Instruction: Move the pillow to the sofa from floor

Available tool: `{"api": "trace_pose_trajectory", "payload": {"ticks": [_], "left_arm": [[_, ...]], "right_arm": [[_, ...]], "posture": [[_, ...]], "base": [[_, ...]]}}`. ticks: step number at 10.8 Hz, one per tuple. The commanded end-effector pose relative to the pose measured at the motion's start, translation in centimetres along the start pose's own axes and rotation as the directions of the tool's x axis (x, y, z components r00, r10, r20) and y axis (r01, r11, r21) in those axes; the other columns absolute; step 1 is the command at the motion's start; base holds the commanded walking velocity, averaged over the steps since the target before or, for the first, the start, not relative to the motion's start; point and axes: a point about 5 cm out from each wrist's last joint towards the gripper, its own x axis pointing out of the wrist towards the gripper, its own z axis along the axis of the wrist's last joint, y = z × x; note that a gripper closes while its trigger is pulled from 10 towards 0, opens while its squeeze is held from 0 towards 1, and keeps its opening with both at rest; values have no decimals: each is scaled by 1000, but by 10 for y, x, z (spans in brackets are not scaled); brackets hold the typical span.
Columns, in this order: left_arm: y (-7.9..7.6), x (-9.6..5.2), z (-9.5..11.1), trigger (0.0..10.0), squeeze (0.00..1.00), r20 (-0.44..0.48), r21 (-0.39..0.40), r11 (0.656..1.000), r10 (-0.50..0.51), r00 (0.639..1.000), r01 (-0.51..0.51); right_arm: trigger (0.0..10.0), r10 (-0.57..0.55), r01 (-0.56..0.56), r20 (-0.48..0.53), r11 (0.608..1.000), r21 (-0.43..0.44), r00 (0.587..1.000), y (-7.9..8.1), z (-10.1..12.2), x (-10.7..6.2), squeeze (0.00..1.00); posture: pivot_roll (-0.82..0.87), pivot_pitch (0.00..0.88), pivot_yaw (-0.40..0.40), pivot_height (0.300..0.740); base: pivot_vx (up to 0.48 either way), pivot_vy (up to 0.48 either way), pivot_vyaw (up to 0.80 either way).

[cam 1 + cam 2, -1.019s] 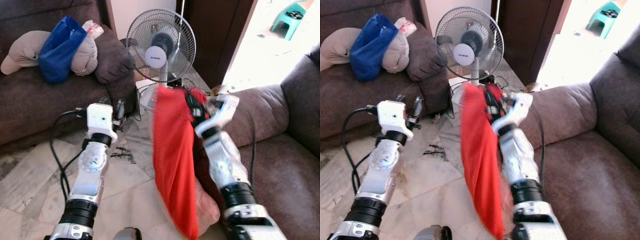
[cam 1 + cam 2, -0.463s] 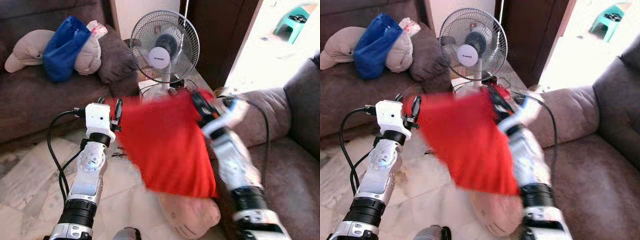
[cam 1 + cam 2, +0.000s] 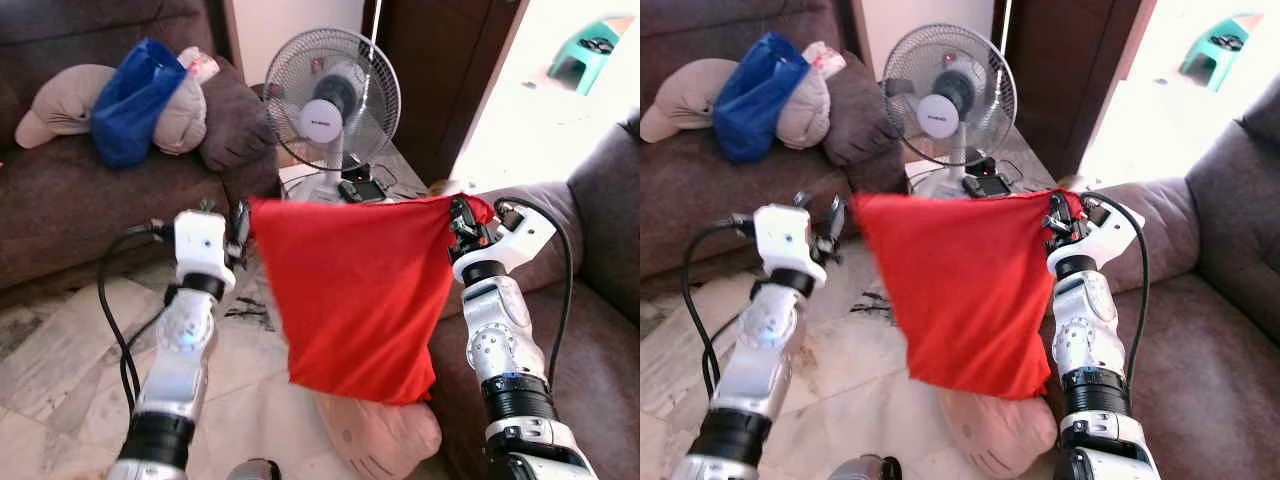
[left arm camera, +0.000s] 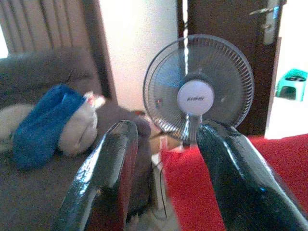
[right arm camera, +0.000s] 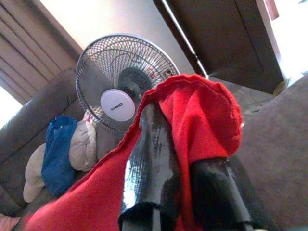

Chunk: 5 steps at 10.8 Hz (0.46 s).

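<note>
A flat red pillow (image 3: pixel 355 290) hangs in the air between my two arms, its broad face turned toward me. My right gripper (image 3: pixel 462 215) is shut on its upper right corner, above the arm of the brown sofa (image 3: pixel 590 330) on the right. In the right wrist view the red cloth (image 5: pixel 202 110) bunches over both black fingers. My left gripper (image 3: pixel 240 222) stands open beside the pillow's upper left corner; in the left wrist view its fingers (image 4: pixel 106 168) are wide apart and the red cloth (image 4: pixel 269 168) lies past them.
A pale pink cushion (image 3: pixel 385 440) lies on the tiled floor under the pillow. A standing fan (image 3: pixel 330 95) is straight ahead with cables at its base. A second sofa (image 3: pixel 60 200) on the left holds a blue bag (image 3: pixel 135 100) and beige cushions. A bright doorway (image 3: pixel 560 80) opens at the far right.
The red pillow has swung from hanging edge-on to spread wide facing me. My right gripper has moved to the right with its corner. The left arm has stayed nearly still.
</note>
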Motion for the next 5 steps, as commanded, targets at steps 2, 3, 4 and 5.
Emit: {"api": "trace_pose_trajectory", "payload": {"ticks": [2,3,4,5], "left_arm": [[25,-1,1,10000,1000,-19,-101,988,119,993,-121],[31,0,3,10000,1000,-14,-92,986,137,990,-138],[33,1,5,10000,1000,-10,-88,986,140,990,-140],[35,-1,6,10000,1000,-12,-98,983,155,988,-155]], "right_arm": [[10000,-15,15,58,1000,-14,998,-2,12,3,0],[10000,27,-26,56,1000,-9,998,2,12,5,0],[10000,62,-61,49,998,-11,997,4,12,5,0],[10000,96,-95,32,995,-24,995,5,11,4,0]], "posture": [[156,2,-48,740],[156,2,-48,740],[155,0,-49,740],[155,0,-51,740]], "base": [[0,0,0],[0,0,0],[0,0,0],[0,0,0]]}}
